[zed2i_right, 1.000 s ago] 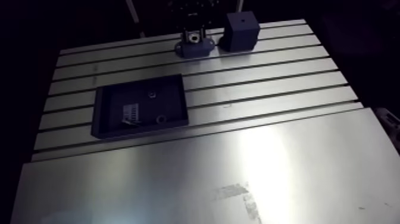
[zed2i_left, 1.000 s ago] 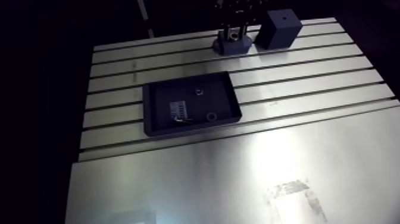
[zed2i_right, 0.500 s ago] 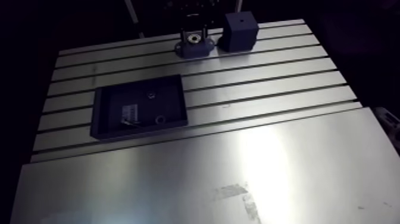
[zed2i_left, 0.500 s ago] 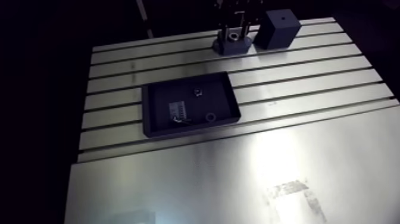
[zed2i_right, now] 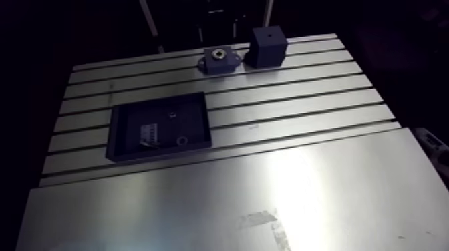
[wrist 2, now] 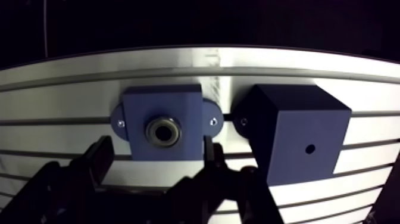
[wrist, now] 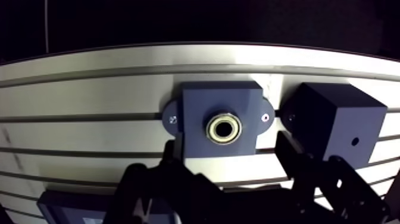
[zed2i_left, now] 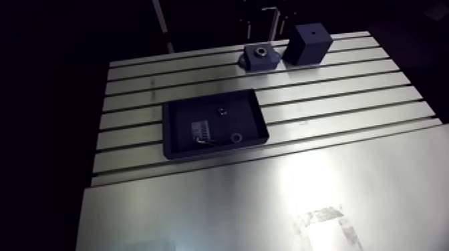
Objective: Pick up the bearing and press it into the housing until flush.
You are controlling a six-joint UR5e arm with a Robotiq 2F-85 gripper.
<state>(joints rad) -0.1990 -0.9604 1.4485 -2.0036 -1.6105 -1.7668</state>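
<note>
In the arm view a dark tray (zed2i_left: 180,120) is seen left of centre on the desk (zed2i_left: 334,107), the housing (zed2i_left: 260,56) in the upper middle, and a dark block (zed2i_left: 307,43) just to its right. The bearing (wrist: 223,127) is found seated in the housing's bore; it is judged small, stiff, smooth and slippery, best taken across its outer ring. The tool (wrist: 227,152) is held wide and empty, and, unlike earlier when it was low on the housing, it is now lifted clear.
</note>
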